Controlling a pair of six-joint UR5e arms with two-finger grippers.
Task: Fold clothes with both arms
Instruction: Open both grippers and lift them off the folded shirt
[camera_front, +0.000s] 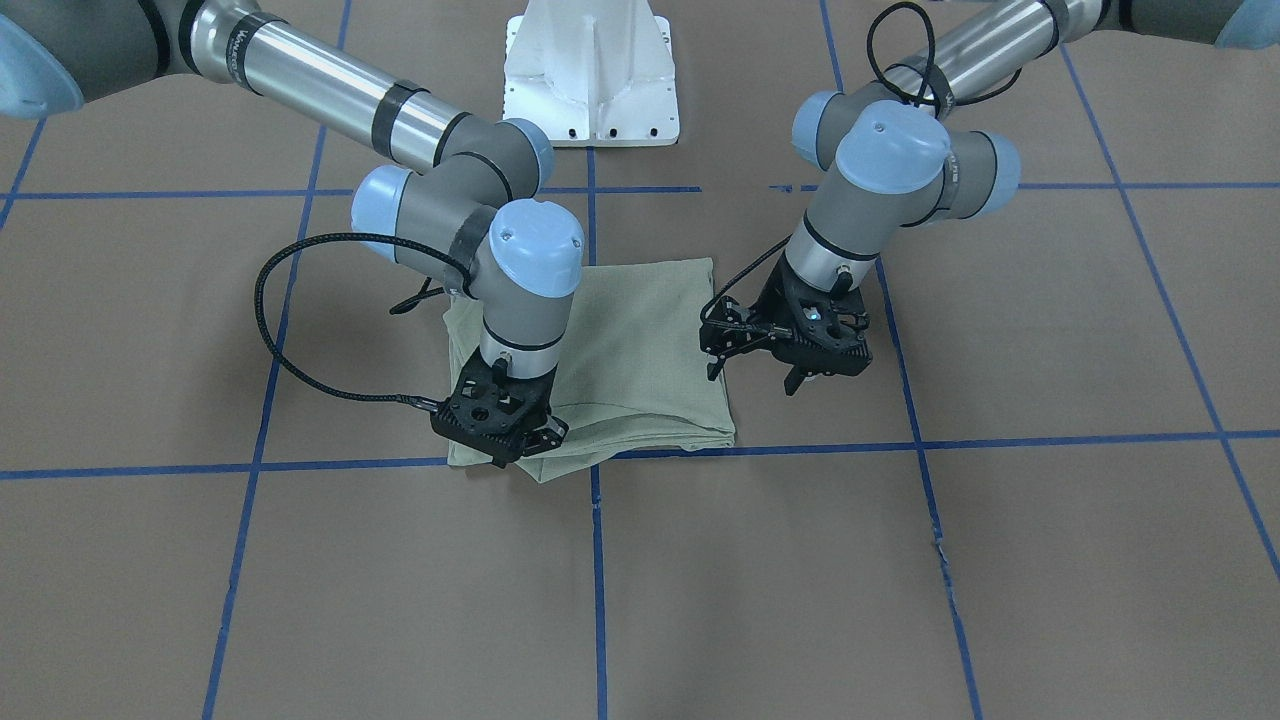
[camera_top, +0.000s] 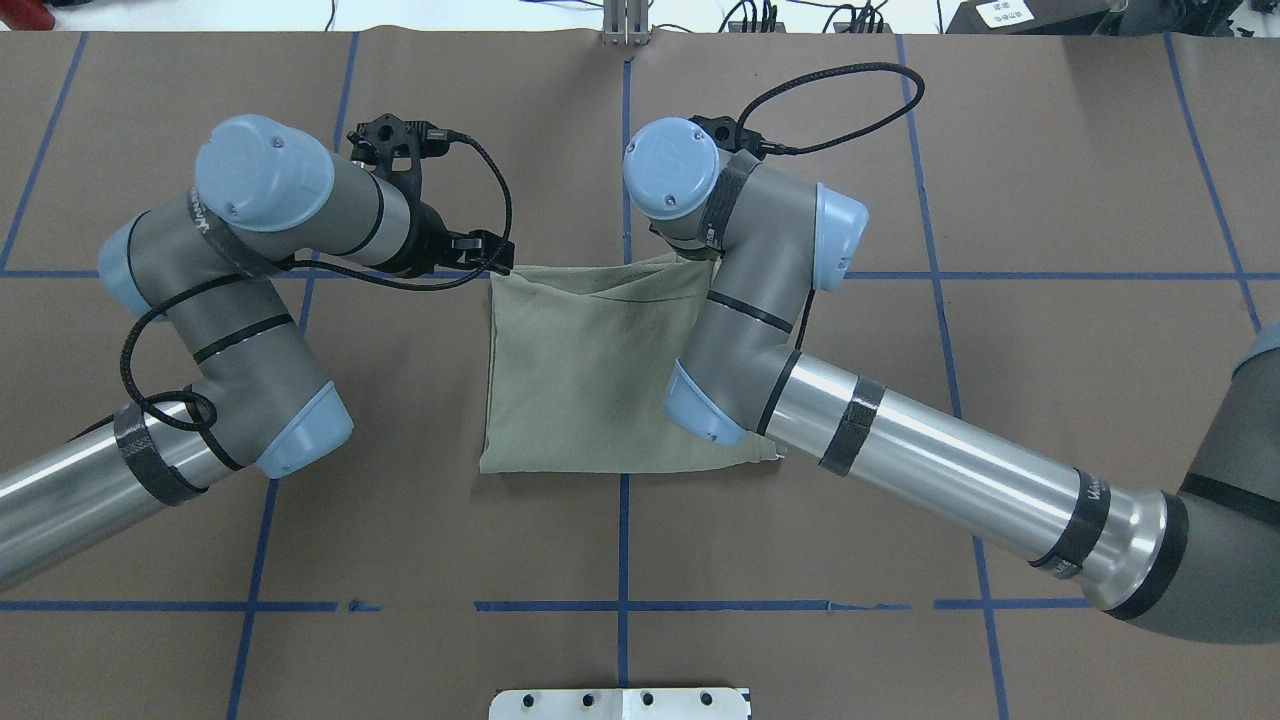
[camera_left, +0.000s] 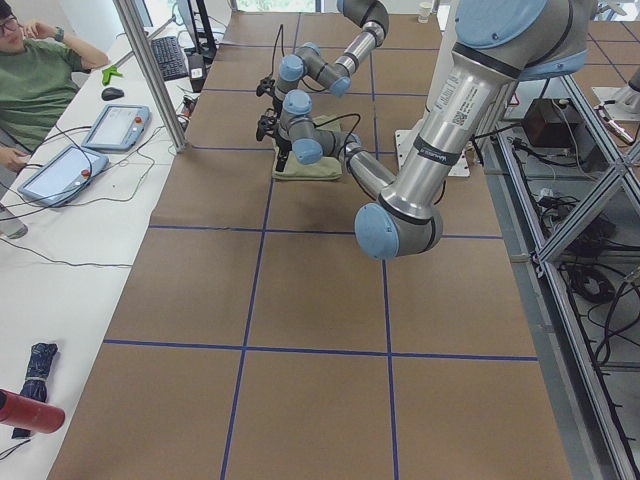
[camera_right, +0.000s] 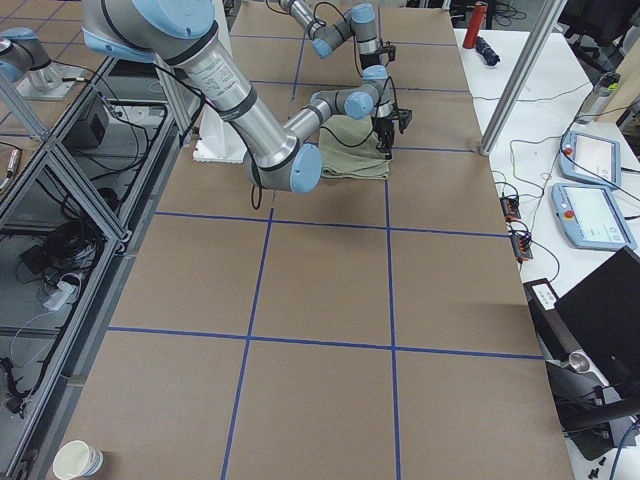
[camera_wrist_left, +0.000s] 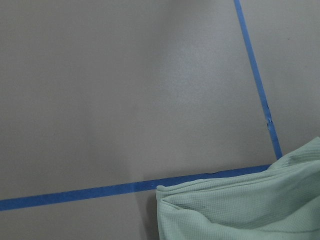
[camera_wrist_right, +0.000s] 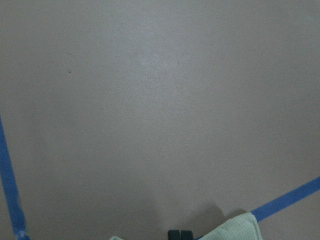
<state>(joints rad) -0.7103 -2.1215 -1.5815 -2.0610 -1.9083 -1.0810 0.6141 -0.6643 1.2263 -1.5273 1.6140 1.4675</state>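
Shirt: the pale green shirt (camera_front: 640, 350) is folded to a compact rectangle. It lies flat on the table (camera_front: 1050, 330), straight out from the white pedestal (camera_front: 590, 90) and near it.
R gripper: the right gripper (camera_front: 525, 448) is down on the shirt corner farthest from the pedestal, on the robot's right. The wrist cam shows its pads (camera_wrist_right: 175, 235) pressed together. You can't tell whether cloth is pinched between them.
L gripper: the left gripper (camera_front: 790, 375) hangs just off the matching far corner, not touching cloth (no fingertips show in its wrist cam, it stands wide open).
Step, prob.: taking both far corners for one more fold toward the pedestal.
Doing it well: get L onto its corner w/ every layer caught. Then lift both sides level and together so the stack doesn't skew.
Edges: the hem away from the pedestal lies along a blue tape line (camera_front: 1000, 438).
Room: broad tabletop away from the pedestal and to both sides. Toward the pedestal the right arm (camera_top: 900, 430) overhangs the shirt, so keep your sweep short.
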